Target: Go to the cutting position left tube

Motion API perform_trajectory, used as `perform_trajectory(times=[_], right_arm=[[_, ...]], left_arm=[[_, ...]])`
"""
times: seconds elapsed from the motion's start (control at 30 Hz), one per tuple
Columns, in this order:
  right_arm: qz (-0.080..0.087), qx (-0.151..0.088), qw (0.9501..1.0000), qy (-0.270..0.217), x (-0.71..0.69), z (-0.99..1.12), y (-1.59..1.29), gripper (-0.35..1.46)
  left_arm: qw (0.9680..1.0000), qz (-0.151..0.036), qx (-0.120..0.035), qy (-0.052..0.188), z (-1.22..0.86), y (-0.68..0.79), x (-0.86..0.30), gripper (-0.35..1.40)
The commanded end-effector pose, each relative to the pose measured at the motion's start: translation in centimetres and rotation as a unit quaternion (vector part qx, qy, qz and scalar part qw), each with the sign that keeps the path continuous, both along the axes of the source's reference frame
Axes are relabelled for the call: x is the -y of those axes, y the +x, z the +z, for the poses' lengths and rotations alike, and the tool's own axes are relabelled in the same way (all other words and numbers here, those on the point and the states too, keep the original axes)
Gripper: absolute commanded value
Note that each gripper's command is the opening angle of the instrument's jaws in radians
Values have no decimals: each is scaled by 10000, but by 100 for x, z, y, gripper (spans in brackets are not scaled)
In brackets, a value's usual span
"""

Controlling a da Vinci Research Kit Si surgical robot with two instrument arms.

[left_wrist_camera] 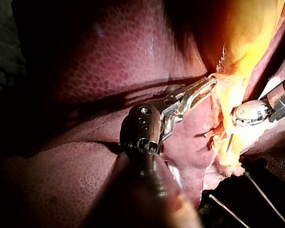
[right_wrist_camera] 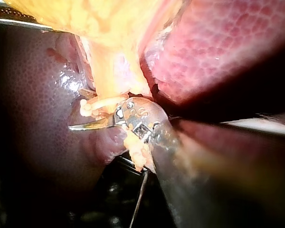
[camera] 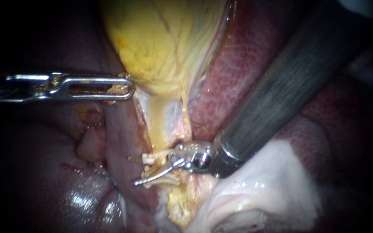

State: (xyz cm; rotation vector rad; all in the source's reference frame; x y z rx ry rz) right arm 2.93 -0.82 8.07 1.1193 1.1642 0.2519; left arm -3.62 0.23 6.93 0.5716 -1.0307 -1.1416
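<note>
Nearest, the dark thick shaft of the right instrument (camera: 140,171), slanting down from the upper right to a shiny wrist joint. Beside that joint, glistening pale tissue (camera: 260,185) in the foreground. Just past the joint, its hand open: one slim curved blade plainly seen in the endoscope view, the other probably above it but mostly hidden among pale strands, so contact with the tube uncertain. Tube thin, running lengthwise down from the narrow lower end of the gallbladder (camera: 165,39), close to the blade and near the wrist joint.

Farther back, the left instrument (camera: 125,89), reaching in level from the left, well apart from the right one. Its hand closed on the gallbladder's yellow lower edge, both slotted jaws touching the tissue at their tips.

Farthest, the gallbladder rising yellow and veined, with the dark red liver (camera: 247,64) on either side and behind.
</note>
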Motion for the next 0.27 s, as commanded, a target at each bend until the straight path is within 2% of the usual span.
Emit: perform_trajectory(times=[0.03,0.27], right_arm=[[2,2,10000,-1,0,0,0,130],[30,30,10000,17,-1,1,-1,130]], left_arm=[[10000,4,3,0,0,0,0,-35],[10000,0,0,-1,-1,-1,1,-35]])
